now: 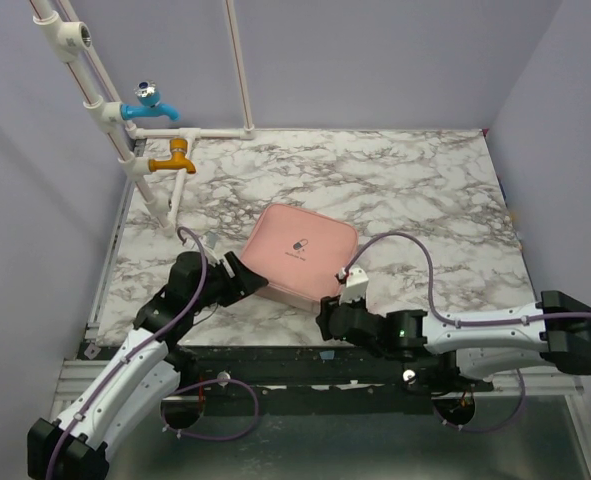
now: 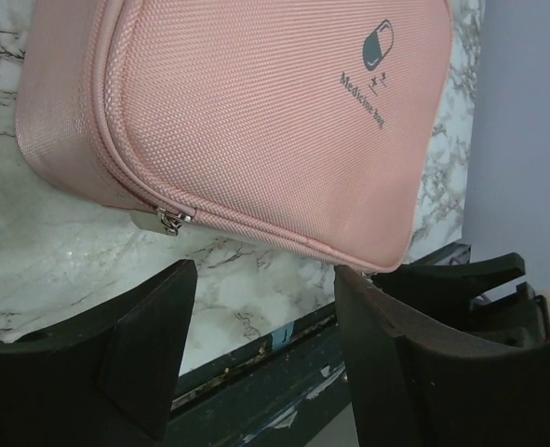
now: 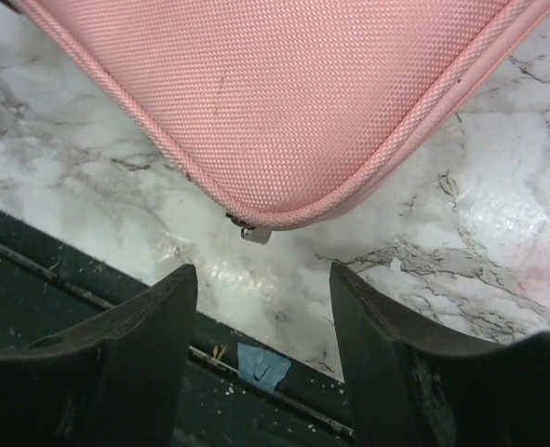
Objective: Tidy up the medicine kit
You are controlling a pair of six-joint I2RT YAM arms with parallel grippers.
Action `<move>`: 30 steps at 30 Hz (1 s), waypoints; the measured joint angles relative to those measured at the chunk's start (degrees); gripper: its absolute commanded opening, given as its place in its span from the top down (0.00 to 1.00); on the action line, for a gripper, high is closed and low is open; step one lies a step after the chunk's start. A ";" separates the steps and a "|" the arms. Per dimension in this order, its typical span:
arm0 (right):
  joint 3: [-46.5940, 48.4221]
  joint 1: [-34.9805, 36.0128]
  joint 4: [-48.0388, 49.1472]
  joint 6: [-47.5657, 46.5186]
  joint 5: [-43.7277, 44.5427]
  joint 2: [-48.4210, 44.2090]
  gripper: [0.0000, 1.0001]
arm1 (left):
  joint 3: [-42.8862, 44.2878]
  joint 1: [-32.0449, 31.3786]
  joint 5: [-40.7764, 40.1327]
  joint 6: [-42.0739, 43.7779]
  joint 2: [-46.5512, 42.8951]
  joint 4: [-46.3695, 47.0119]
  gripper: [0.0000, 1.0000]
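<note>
Kit zipped shut on tabletop near front edge, left tool and right tool both wide, empty, at its corners; risk of skidding off tiny zipper pull, shoving kit askew.

So from where I'm sitting the kit is a pink, rounded-square soft case in woven fabric, shut and zipped up. It's lying flat on the marble surface, lid up, around the middle and toward the near edge, turned a bit so it isn't square with the edges. The lid has a small dark pill logo with "Medicine Bag" printed under it. There's a metal zip pull on the side seam in the left wrist view, and another zip pull at the rounded corner in the right wrist view.
</note>
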 measured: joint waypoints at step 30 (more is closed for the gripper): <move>9.79 4.72 -7.93 21.44 22.95 18.36 0.70 | -0.31 0.00 2.32 -2.01 -0.22 2.19 0.35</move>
